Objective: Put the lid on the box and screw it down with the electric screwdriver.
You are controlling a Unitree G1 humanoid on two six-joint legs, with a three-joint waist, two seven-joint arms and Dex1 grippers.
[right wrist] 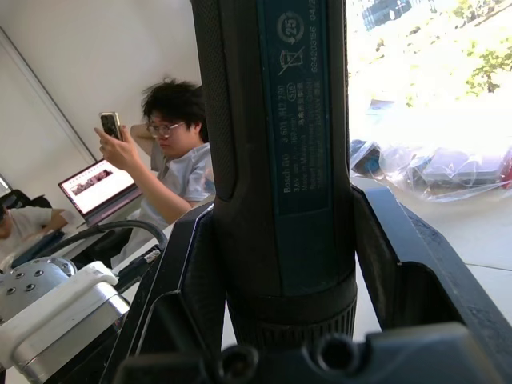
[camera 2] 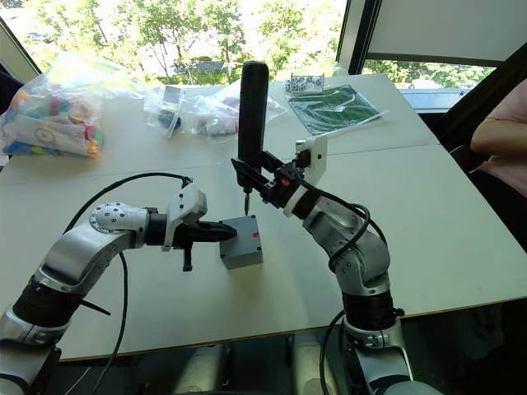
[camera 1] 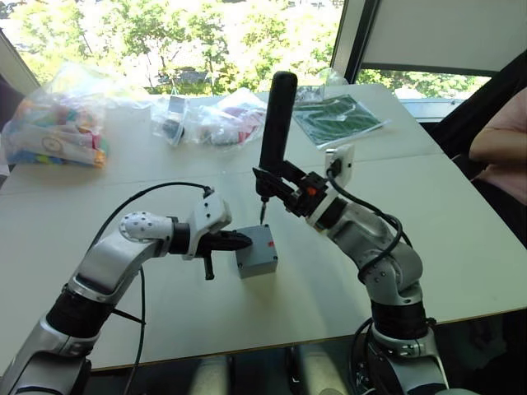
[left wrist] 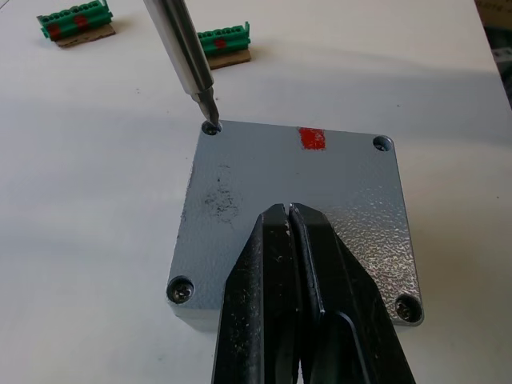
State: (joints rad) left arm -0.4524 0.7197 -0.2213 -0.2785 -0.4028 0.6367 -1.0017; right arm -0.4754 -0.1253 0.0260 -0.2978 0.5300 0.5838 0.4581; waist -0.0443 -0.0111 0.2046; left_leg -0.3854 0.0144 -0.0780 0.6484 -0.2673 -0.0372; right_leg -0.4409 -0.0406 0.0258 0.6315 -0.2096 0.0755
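The grey box (camera 1: 259, 263) stands mid-table with the lid (left wrist: 240, 172) on top; the lid carries a small red mark (left wrist: 312, 138) and has screws at its corners. My left gripper (left wrist: 288, 211) is shut, and its fingertips rest on the lid from the left (camera 1: 243, 240). My right gripper (camera 1: 277, 186) is shut on the electric screwdriver (camera 1: 277, 123), a black pen-shaped tool that it holds upright above the box. The metal bit (left wrist: 188, 60) points down, its tip at the lid's far-right corner screw hole (left wrist: 210, 127).
Two green connectors (left wrist: 76, 22) (left wrist: 224, 42) lie just beyond the box. Clear plastic bags of parts (camera 1: 58, 123) (camera 1: 222, 115) and a green sheet (camera 1: 338, 119) sit at the table's far side. A person's arm (camera 1: 498, 140) is at the right edge.
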